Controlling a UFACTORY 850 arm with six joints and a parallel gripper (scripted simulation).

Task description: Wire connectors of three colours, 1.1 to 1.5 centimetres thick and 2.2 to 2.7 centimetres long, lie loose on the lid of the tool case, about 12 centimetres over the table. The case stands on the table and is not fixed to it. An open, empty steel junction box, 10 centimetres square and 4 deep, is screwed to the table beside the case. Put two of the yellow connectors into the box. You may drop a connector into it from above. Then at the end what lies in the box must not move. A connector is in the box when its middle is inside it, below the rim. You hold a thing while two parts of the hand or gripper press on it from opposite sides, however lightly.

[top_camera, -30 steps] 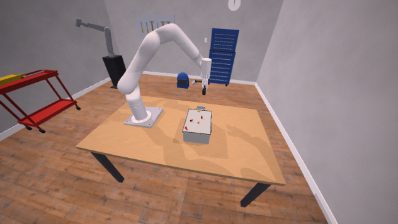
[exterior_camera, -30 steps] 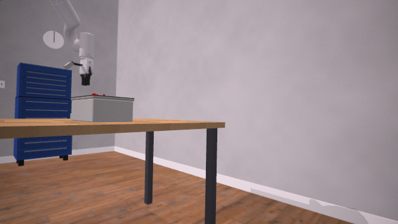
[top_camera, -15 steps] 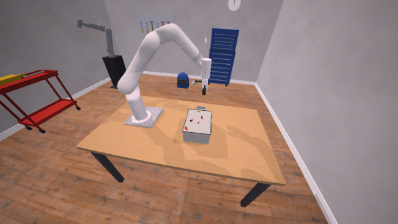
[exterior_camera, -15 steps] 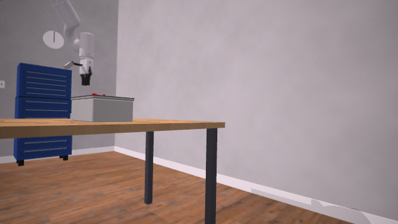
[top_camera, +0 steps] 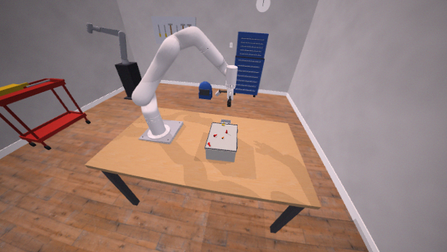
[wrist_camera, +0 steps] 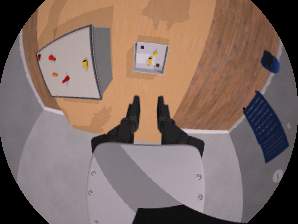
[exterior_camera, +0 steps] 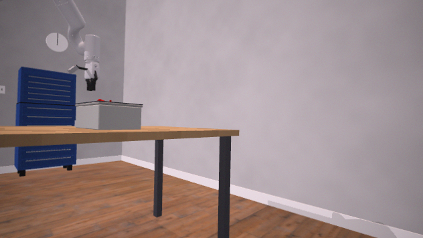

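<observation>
Fingertips (top_camera: pixel 229 102) (exterior_camera: pixel 91 85) of mine are hovering apart, gripping nothing; beyond them, two yellow connectors (wrist_camera: pixel 150 61) (wrist_camera: pixel 155 53) are lying inside the junction box (top_camera: pixel 225 121) (wrist_camera: pixel 166 60), so I'm judging the job done, needing no further reach.

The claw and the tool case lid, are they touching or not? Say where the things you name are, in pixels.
Apart. The exterior view shows open space between the claw (top_camera: pixel 229 105) (exterior_camera: pixel 91 90) (wrist_camera: pixel 148 99) and the tool case lid (top_camera: pixel 226 143) (exterior_camera: pixel 125 104) (wrist_camera: pixel 75 75) below it.
</observation>
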